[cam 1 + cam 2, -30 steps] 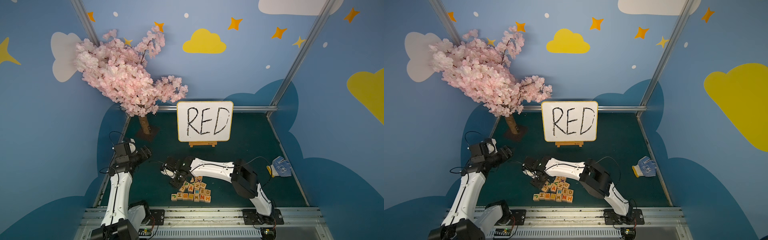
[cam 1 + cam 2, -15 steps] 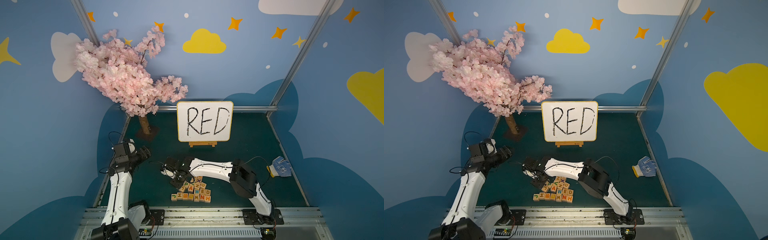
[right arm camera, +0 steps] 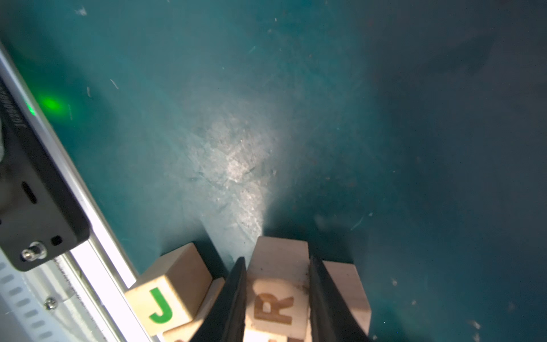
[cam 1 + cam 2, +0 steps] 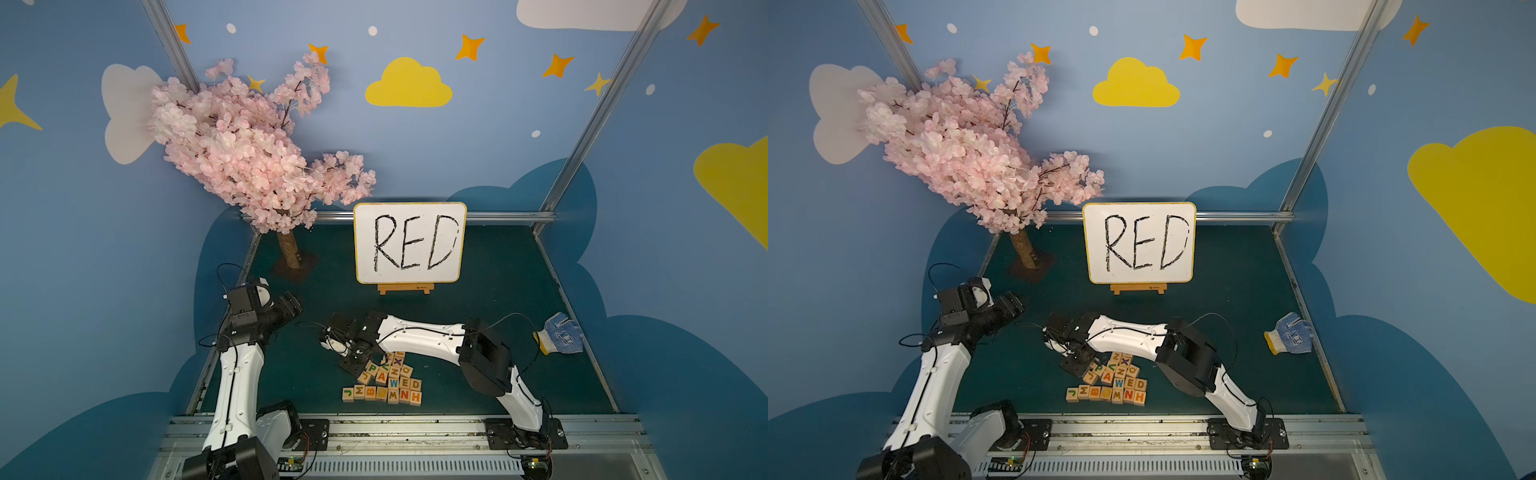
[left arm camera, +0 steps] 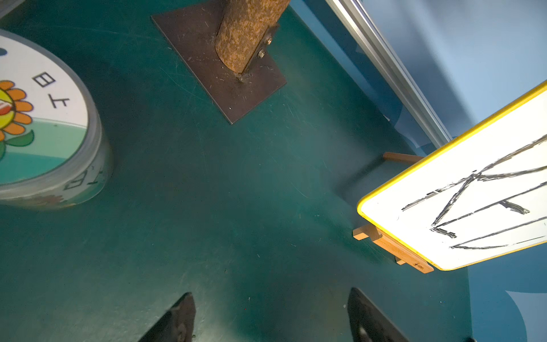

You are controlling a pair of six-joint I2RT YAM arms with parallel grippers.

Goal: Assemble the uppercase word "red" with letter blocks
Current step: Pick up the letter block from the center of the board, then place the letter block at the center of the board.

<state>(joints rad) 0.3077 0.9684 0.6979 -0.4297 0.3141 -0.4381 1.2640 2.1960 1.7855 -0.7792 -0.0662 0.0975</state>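
The letter blocks (image 4: 390,384) lie in a loose cluster near the table's front edge, seen in both top views. The blocks with E (image 4: 404,383) and D (image 4: 415,384) sit side by side in it. My right gripper (image 3: 277,259) is shut on the R block (image 3: 276,296) at the cluster's far left corner, one finger on each side. A green J block (image 3: 165,296) rests right beside it. In a top view the right gripper (image 4: 353,365) points down at the table. My left gripper (image 5: 270,296) hovers open and empty over bare green table, left of the blocks (image 4: 1108,382).
A yellow-framed whiteboard (image 4: 409,243) reading RED stands on a small easel at the back. The pink blossom tree (image 4: 286,249) stands back left on a metal plate (image 5: 219,68). A round printed tin (image 5: 38,127) lies near the left arm. A blue glove (image 4: 559,334) lies far right.
The right gripper's jaws have closed onto the R block. The right arm has shifted slightly. The left arm has hardly moved.
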